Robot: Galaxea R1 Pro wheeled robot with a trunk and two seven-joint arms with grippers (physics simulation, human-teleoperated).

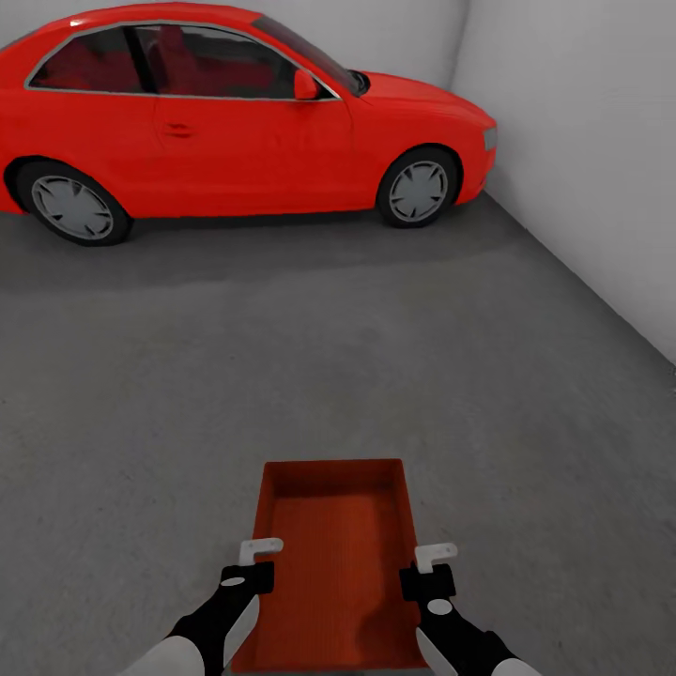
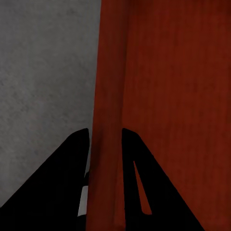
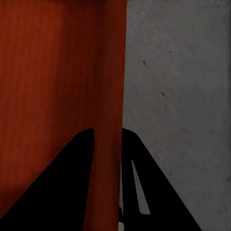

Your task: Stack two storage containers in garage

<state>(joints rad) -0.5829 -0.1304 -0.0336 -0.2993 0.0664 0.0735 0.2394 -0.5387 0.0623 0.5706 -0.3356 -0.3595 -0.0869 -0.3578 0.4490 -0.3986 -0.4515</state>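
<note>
I am in the garage, over its dark grey concrete floor [image 1: 329, 366]. A red-orange storage container [image 1: 338, 554] sits low in front of me, open side up and empty. My left gripper [image 1: 260, 565] is shut on its left wall, and my right gripper [image 1: 424, 567] is shut on its right wall. In the left wrist view the black fingers [image 2: 72, 168] straddle the container's wall [image 2: 108, 96], one finger inside and one outside. The right wrist view shows the same grip [image 3: 107, 139] on the opposite wall [image 3: 113, 72]. Whether the container rests on the floor or hangs just above it, I cannot tell.
A red car [image 1: 235, 122] is parked across the far end of the garage. A plain white wall [image 1: 582, 141] runs along the right side. Open concrete lies between the container and the car.
</note>
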